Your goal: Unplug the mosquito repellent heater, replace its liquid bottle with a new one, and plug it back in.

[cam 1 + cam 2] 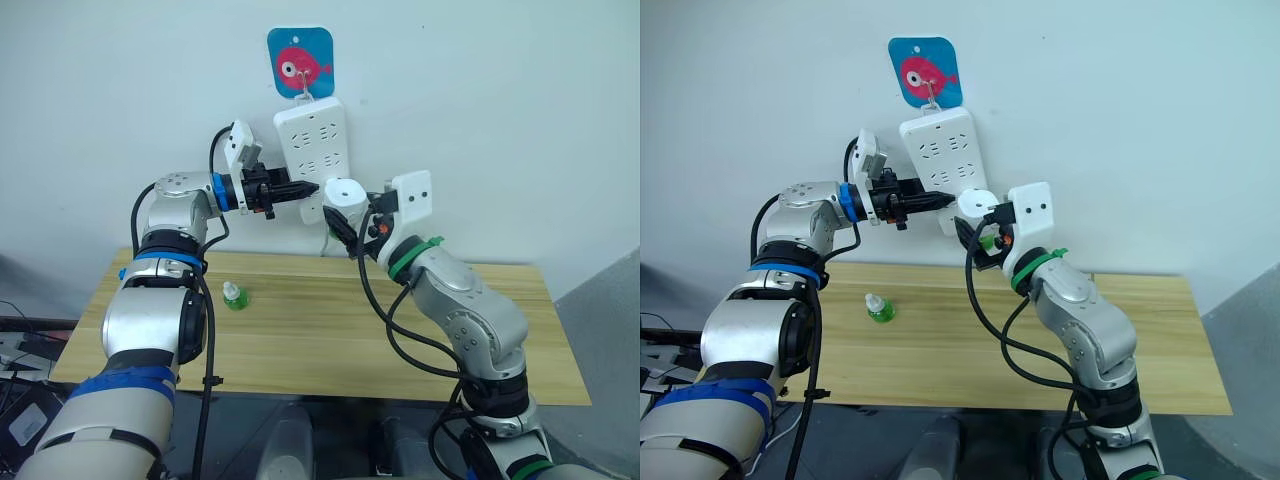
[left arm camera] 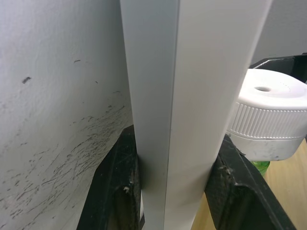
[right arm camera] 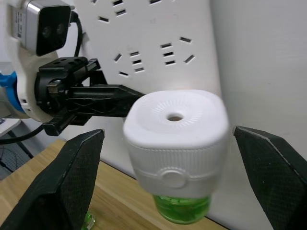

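The left pincer point(image 1: 308, 187) clamps the long white plastic power strip point(image 1: 314, 150) by its edges. The right pincer point(image 3: 175, 158) gapes around the small white rounded plastic heater point(image 3: 175, 136), green translucent bottle point(image 3: 181, 209) beneath it, so unplugging looks in hand. Next, those fingers must close and pull straight out.

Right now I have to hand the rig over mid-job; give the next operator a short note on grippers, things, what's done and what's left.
Left gripper: shut on the power strip, clamping its lower edge and bracing it against the wall.
Right gripper: open, one finger on either side of the mosquito repellent heater, not touching it.
Heater: plugged into the strip's lower end, green liquid bottle hanging below it.
New bottle: upright on the wooden table, white cap on.
Done: strip braced, right gripper lined up.
Left: grip and unplug the heater, swap bottles, plug back in.
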`<action>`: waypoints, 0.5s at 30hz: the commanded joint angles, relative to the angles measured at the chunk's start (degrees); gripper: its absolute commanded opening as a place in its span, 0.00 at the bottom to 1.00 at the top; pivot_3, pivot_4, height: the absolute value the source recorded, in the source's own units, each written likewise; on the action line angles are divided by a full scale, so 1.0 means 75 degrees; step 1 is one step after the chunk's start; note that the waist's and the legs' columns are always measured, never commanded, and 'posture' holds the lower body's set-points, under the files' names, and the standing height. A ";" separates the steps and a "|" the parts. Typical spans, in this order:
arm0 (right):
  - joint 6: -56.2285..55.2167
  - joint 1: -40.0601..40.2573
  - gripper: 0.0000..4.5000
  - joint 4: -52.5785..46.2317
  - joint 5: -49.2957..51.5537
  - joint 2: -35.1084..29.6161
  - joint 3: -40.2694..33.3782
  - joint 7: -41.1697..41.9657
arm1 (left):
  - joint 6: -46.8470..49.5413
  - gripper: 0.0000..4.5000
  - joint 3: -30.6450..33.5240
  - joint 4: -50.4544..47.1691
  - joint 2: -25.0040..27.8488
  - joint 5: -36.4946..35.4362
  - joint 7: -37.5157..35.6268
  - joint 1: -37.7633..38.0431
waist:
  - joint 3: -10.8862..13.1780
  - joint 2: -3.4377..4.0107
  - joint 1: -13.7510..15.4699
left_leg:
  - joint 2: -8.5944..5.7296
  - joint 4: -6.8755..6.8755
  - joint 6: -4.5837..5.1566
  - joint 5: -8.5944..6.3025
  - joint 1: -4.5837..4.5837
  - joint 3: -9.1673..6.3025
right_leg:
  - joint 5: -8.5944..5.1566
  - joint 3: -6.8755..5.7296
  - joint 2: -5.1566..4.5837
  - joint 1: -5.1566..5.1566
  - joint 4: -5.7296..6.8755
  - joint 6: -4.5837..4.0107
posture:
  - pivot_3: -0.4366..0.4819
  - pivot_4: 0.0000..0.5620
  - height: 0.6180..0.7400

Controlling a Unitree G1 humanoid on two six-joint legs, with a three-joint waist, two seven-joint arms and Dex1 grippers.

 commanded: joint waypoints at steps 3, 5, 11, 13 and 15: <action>-0.0385 -0.0199 1.00 0.0175 -0.0320 0.0152 0.0068 -0.0032 | -0.0015 0.29 -0.0054 -0.0060 -0.0048 0.0123 0.0087 -0.0120 | 0.0009 0.0001 -0.0001 | 0.0000 0.0000 0.0000 0.0000 0.0001 -0.0007 | -0.0026 -0.0007 0.0000 -0.0001 0.0013 0.0013 | 0.82 0.42 1.00; -0.0486 -0.0230 1.00 0.0255 -0.0377 0.0199 0.0075 0.0000 | -0.0019 0.29 -0.0056 -0.0059 -0.0046 0.0127 0.0095 -0.0121 | 0.0014 0.0001 -0.0001 | 0.0000 0.0000 0.0000 0.0001 0.0001 -0.0013 | -0.0034 -0.0014 0.0000 -0.0004 0.0025 0.0007 | 0.82 0.42 1.00; -0.0672 -0.0267 0.65 0.0420 -0.0534 0.0286 0.0118 0.0106 | -0.0032 0.29 -0.0067 -0.0070 -0.0081 0.0138 0.0145 -0.0119 | 0.0033 0.0006 -0.0006 | 0.0000 -0.0001 0.0003 0.0003 0.0001 -0.0033 | -0.0039 -0.0032 0.0001 -0.0005 0.0035 -0.0001 | 0.82 0.42 1.00; -0.0666 -0.0256 0.65 0.0416 -0.0545 0.0280 0.0141 0.0141 | -0.0053 0.29 -0.0075 -0.0054 -0.0096 0.0158 0.0177 -0.0123 | 0.0046 0.0004 -0.0008 | 0.0000 -0.0001 0.0004 0.0006 0.0001 -0.0033 | -0.0039 -0.0033 0.0001 -0.0004 0.0036 0.0000 | 0.82 0.42 1.00; -0.0616 -0.0211 0.65 0.0317 -0.0540 0.0235 0.0159 0.0169 | -0.0078 0.29 -0.0082 -0.0027 -0.0105 0.0190 0.0237 -0.0132 | 0.0050 0.0005 -0.0008 | 0.0000 -0.0001 0.0006 0.0009 0.0001 -0.0034 | -0.0040 -0.0035 0.0001 -0.0004 0.0036 0.0000 | 0.82 0.42 1.00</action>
